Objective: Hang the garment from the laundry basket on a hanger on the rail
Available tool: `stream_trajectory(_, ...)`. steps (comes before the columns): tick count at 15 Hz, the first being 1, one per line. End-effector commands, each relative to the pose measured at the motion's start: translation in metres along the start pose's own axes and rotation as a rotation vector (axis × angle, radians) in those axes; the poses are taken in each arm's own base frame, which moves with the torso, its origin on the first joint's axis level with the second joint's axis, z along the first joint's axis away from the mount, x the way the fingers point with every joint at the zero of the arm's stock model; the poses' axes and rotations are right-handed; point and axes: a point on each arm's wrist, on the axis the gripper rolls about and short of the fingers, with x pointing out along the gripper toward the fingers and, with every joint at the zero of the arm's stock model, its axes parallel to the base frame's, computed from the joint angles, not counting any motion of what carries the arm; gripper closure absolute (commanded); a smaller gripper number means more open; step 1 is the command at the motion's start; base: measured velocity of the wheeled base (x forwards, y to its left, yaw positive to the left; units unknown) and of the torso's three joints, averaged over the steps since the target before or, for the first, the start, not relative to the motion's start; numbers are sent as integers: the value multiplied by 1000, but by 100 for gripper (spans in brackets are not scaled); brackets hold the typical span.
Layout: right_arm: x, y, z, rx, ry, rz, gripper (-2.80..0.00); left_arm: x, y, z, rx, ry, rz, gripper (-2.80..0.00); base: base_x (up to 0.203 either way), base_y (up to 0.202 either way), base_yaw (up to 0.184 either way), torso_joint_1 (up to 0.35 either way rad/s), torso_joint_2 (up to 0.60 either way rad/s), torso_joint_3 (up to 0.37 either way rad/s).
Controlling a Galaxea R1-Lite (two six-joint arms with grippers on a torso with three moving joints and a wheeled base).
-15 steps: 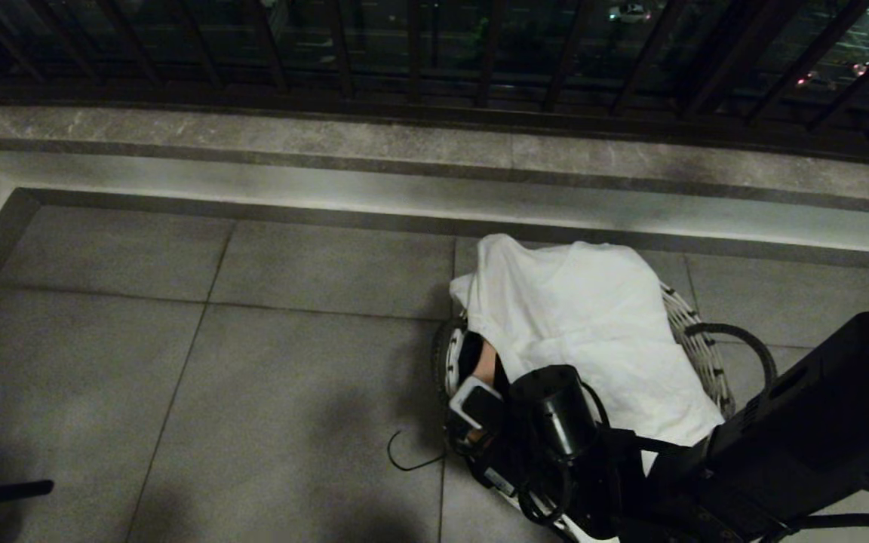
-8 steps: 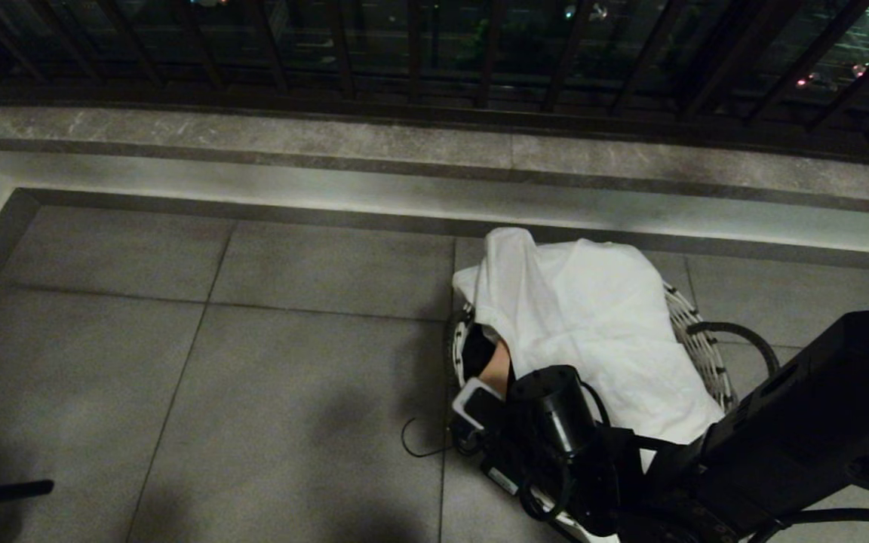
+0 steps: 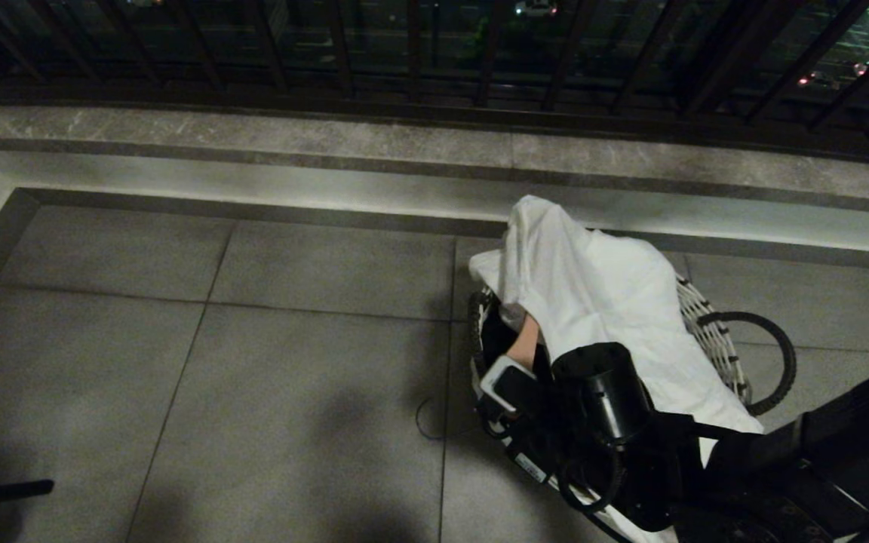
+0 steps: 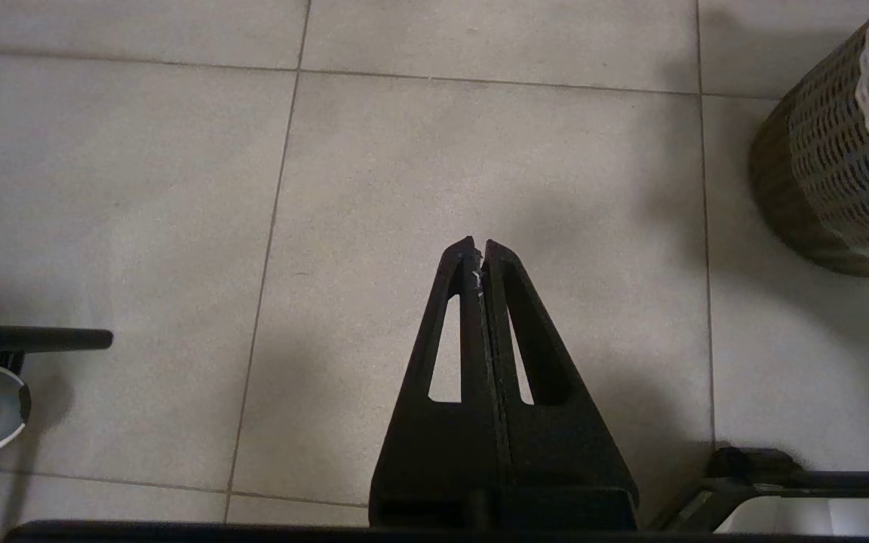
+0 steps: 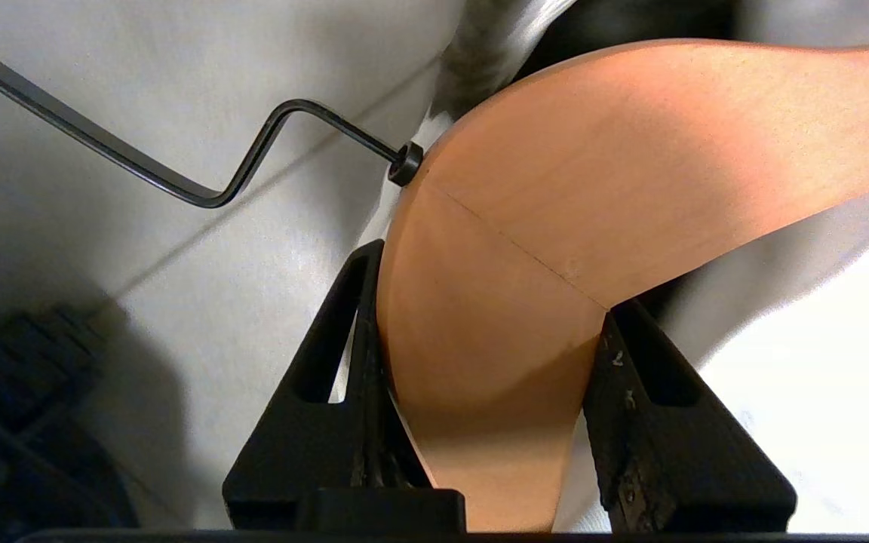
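- Right tool point(image 5: 483, 332): its two black fingers point(image 5: 329, 392) stand partly apart and clamp the curved, pale-orange wooden hanger point(image 5: 555, 188) by the body's outer and inner edges; contact shows on both sides in the right wrist view.
- Hanger hook: a thin black metal hook point(image 5: 201, 188) leaves the wooden body just ahead of the right tool's tips and runs off over the floor.
- Head view: the right tool point(image 3: 521, 362) sits at the near rim of the small round woven white laundry basket point(image 3: 713, 343), with the hanger's wood point(image 3: 529, 343) showing just beyond it.
- White cloth garment point(image 3: 600, 302): draped over the basket and the far end of the hanger, directly beyond the right tool; one peak of cloth stands raised above the basket.
- Basket handle: a black loop handle point(image 3: 770, 362) projects on the side of the basket away from the right tool.
- Left tool point(image 4: 477, 253): fingers pressed together, nothing between them, hanging above the grey tiled floor point(image 4: 140, 188); the basket's woven side point(image 4: 842, 173) lies well apart from it.
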Motion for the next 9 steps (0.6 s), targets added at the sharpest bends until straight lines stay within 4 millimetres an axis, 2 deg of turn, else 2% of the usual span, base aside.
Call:
stream_trajectory(1, -24, -16, 13, 31, -79, -30, 0, 0, 0, 0, 0, 1, 0, 0, 0, 0, 0, 0, 0, 0)
stream_trajectory(6, -47, -30, 23, 59, -130, -48, 0, 0, 0, 0, 0, 1, 0, 0, 0, 0, 0, 0, 0, 0)
stream_trajectory(9, -74, -51, 34, 140, -220, -79, 0, 0, 0, 0, 0, 1, 0, 0, 0, 0, 0, 0, 0, 0)
